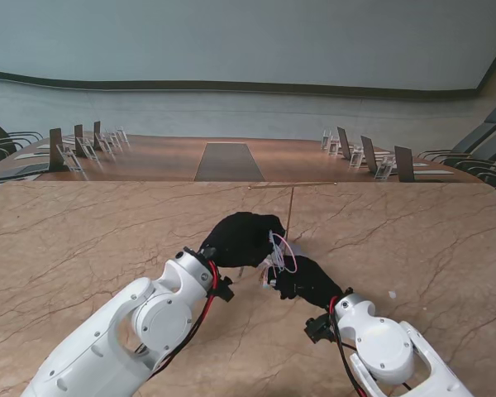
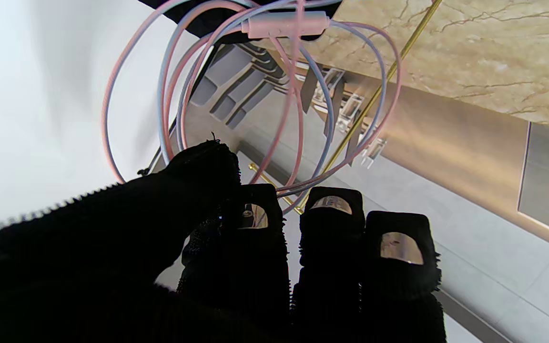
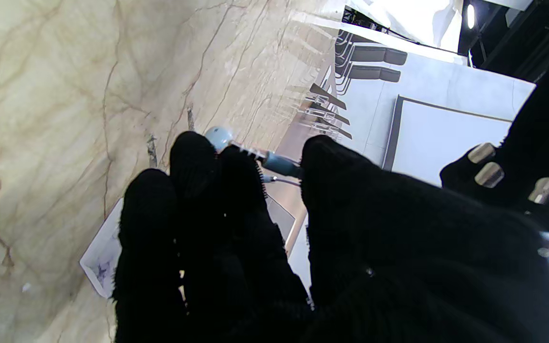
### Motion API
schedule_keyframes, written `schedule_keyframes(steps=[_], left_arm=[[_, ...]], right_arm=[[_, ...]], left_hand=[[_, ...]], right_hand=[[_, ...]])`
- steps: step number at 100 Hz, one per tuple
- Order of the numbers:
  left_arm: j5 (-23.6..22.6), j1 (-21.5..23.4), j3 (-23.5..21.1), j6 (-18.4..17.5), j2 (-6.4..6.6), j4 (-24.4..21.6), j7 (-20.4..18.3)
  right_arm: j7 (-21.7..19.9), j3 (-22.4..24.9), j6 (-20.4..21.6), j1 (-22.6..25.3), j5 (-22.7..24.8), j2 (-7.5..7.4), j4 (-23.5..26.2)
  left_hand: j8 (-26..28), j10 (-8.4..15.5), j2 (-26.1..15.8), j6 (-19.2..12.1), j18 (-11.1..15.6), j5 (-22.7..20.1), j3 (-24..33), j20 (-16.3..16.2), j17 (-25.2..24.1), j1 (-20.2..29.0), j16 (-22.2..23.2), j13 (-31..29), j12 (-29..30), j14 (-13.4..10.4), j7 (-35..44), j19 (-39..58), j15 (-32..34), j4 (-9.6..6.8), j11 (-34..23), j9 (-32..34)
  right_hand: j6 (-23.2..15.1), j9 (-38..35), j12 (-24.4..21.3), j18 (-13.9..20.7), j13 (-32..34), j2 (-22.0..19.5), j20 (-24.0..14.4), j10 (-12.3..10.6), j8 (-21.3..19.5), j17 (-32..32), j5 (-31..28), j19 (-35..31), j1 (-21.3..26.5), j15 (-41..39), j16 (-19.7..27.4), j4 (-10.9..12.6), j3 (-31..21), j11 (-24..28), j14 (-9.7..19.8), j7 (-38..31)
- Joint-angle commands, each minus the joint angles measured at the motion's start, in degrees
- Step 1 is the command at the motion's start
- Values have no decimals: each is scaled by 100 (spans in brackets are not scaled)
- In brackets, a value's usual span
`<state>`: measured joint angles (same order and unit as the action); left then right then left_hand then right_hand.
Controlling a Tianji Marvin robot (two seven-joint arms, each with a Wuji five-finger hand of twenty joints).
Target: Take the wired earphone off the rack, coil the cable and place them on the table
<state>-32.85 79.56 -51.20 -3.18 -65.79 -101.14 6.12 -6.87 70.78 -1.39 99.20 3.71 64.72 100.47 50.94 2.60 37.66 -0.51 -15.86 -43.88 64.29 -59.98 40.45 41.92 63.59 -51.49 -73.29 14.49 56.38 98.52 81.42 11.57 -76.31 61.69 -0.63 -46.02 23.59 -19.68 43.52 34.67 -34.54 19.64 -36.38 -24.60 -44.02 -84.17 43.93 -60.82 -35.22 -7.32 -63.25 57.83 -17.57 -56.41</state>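
Note:
The earphone cable (image 1: 282, 252), pink and pale blue, hangs in several loops between my two black-gloved hands above the marble table (image 1: 83, 240). My left hand (image 1: 241, 238) holds the loops; in the left wrist view the coils (image 2: 236, 95) and the pink inline remote (image 2: 286, 24) hang in front of its fingers (image 2: 250, 224). My right hand (image 1: 306, 281) sits just nearer to me and to the right, fingers closed on the cable; a pale blue earbud or plug (image 3: 274, 162) pokes out between its fingers (image 3: 198, 162). The thin gold rack (image 1: 290, 203) stands just beyond both hands.
The rack's white base stands on the marble near my right hand. A small white speck (image 1: 392, 294) lies on the table to the right. Beyond the table's far edge stands a long conference table (image 1: 231, 157) with nameplates and chairs.

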Motion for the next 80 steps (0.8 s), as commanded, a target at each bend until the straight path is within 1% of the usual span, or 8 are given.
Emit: schedule_keyframes(steps=[1,13,19,47,80], left_arm=[[-8,30,-22,17,-18,5,16],[-23,30,-56,8,-19,17,36],[-28,32,-74,2,-21,25,53],[-37,41,-109,-8,-23,46,79],[-38,51,-152,-21,-30,64,126]], right_arm=[[-3,13,36,67,37,-20,3],[-50,53,68,118,188,-48,15],[-64,71,65,144,274,-61,20],[-81,142,26,232,399,-77,13],[-101,184,-62,291,532,-91,-27]], left_hand=[[-34,89,93,28,-51,-156,214,15,-2,28,4,-16,6,159,244,436,159,-23,80,42],[-39,84,87,11,-41,-158,200,11,-44,28,3,5,4,151,242,410,142,-30,87,31],[-38,84,86,6,-40,-154,199,7,-56,25,4,6,2,150,242,400,137,-34,89,31],[-16,84,87,-4,-41,-159,210,-14,-57,14,9,13,-6,146,252,387,125,-46,94,26],[4,82,84,3,-40,-155,206,-28,-58,15,14,18,-11,145,241,380,120,-47,97,23]], right_hand=[[-837,-265,129,148,364,47,-144,280,-715,-119,-849,-436,499,-320,-28,449,-867,207,-321,-796],[-922,-430,249,123,519,193,-205,267,-1042,-245,-948,-626,469,-500,-15,551,-1061,306,-368,-949],[-953,-469,264,112,543,214,-208,246,-1118,-272,-973,-640,459,-519,5,583,-1111,309,-368,-961],[-965,-575,317,74,619,335,-219,241,-1305,-349,-1067,-680,429,-603,45,681,-1246,319,-423,-989],[-974,-607,359,54,655,382,-225,239,-1412,-384,-1094,-698,420,-658,73,713,-1309,335,-435,-983]])
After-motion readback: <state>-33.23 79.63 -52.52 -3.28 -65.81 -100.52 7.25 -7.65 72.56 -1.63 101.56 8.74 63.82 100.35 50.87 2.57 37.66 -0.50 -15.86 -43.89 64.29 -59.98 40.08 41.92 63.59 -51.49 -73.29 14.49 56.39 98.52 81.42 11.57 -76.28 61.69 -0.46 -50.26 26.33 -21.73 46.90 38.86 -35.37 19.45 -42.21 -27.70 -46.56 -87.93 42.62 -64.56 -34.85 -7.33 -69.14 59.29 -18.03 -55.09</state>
